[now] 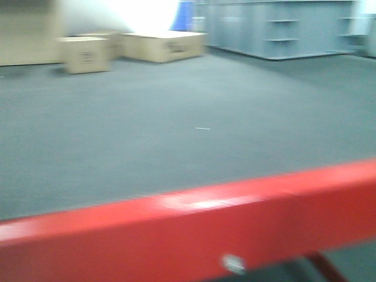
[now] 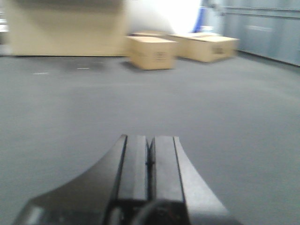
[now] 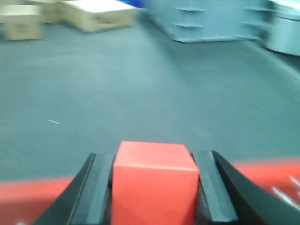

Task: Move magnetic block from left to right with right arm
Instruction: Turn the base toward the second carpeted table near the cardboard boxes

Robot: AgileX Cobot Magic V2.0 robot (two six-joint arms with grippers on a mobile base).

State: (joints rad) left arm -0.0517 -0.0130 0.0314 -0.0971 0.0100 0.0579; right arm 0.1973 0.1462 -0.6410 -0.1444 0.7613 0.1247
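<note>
The magnetic block (image 3: 154, 185), a small bright-red cube, fills the bottom centre of the right wrist view. My right gripper (image 3: 153, 161) is shut on it, one dark finger pressed against each side, held over the grey floor. In the left wrist view my left gripper (image 2: 150, 145) is shut, its two pads touching with nothing between them, pointing out across the floor. Neither gripper nor the block appears in the front view.
A long glossy red table rail (image 1: 194, 226) crosses the bottom of the front view and also shows behind the right gripper as the rail (image 3: 33, 192). Tan cardboard boxes (image 1: 87, 54) (image 2: 152, 51) stand far off on the grey floor. Grey shelving (image 1: 276, 26) lines the back right.
</note>
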